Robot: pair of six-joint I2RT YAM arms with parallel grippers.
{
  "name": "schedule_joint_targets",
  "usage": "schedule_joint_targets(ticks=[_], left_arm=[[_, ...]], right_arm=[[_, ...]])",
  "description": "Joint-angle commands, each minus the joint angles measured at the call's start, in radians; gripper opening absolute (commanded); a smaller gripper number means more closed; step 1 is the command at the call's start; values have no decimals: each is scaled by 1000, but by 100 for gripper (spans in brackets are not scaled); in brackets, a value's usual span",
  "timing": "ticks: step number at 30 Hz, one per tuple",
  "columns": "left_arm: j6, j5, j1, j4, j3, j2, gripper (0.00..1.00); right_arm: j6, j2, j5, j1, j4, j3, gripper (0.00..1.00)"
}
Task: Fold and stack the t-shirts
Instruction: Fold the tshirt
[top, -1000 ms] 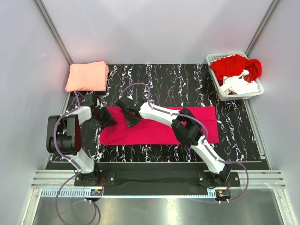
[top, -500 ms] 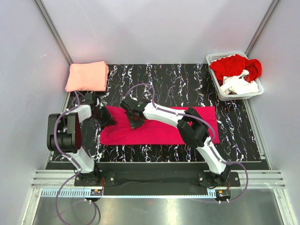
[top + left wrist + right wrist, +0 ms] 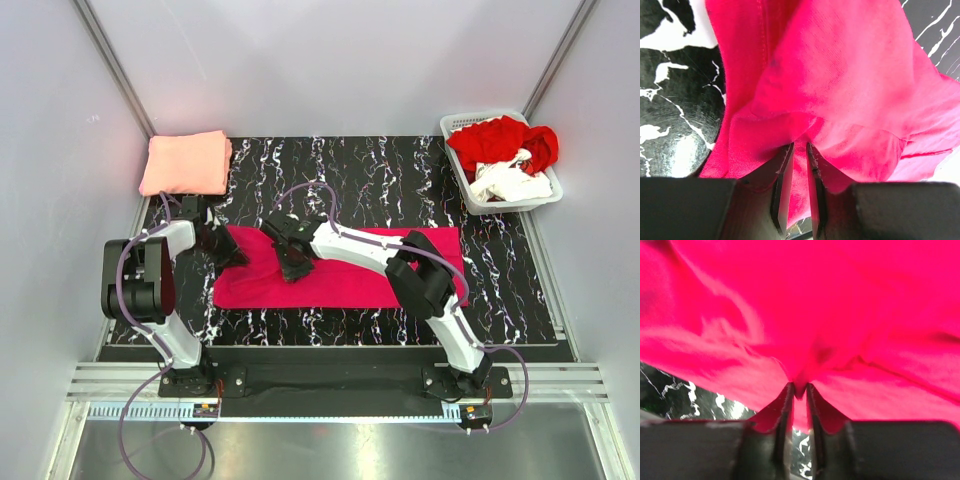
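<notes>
- Showing a black marbled desk [image 3: 380, 180] from above, with two robot arms reaching in from its near edge.
- Spread across the near middle of the desk as a long band: a magenta-pink t-shirt [image 3: 350, 285], flat along its right part, bunched and lifted at its left end.
- Pinching the far left corner of that cloth with the left gripper [image 3: 799, 148], fingers almost together on a small raised ridge of fabric.
- Clamping a fold just to the right with the right gripper [image 3: 798, 388], jaws nearly closed and pink cloth squeezed between them.
- Working close beside each other, both over the left part of the shirt.
- Lying neatly folded at the far left corner, apart from the arms: a salmon-pink t-shirt [image 3: 186, 163].
- Sitting at the far right corner: a white slatted basket [image 3: 462, 122].
- Heaped inside it above the rim: a crumpled red t-shirt [image 3: 500, 140] on the far side, a white t-shirt [image 3: 512, 182] on the near side.
</notes>
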Motion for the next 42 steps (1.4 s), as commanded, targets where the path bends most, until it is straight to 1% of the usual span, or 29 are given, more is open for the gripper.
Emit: schedule_joint_targets(ticks=[1, 3, 5, 7, 10, 11, 13, 14, 16, 17, 21, 23, 30, 42], left_arm=[[20, -112, 12, 21, 15, 31, 24], [20, -112, 12, 19, 13, 33, 23], [21, -113, 12, 19, 15, 31, 23], [21, -116, 12, 16, 17, 31, 23], [26, -116, 12, 12, 13, 35, 23], [26, -116, 12, 13, 15, 35, 23], [26, -118, 12, 13, 17, 35, 23], [26, -116, 12, 13, 18, 36, 23], [26, -118, 12, 12, 20, 36, 23], [24, -118, 12, 12, 17, 36, 23], [26, -116, 12, 10, 17, 33, 23], [27, -115, 12, 12, 13, 30, 23], [29, -115, 14, 15, 9, 27, 22], [29, -116, 12, 18, 4, 25, 22]], right_arm=[[12, -69, -5, 13, -34, -11, 28], [7, -61, 3, 13, -31, -5, 29], [4, -52, 11, 13, -32, 12, 27], [1, -40, 21, 15, -46, 29, 19], [-3, -39, 14, 13, -58, 54, 13], [-5, -44, 12, 13, -57, 51, 10], [-5, -53, 14, 13, -57, 43, 10], [-5, -56, 15, 13, -60, 38, 10], [-2, -64, 26, 13, -60, 26, 15], [-2, -66, 28, 15, -58, 25, 24], [1, -72, 38, 13, -52, 17, 43], [1, -67, 43, 13, -51, 20, 47], [4, -21, 48, 13, -54, 45, 47], [13, 45, 51, 15, -58, 83, 40]])
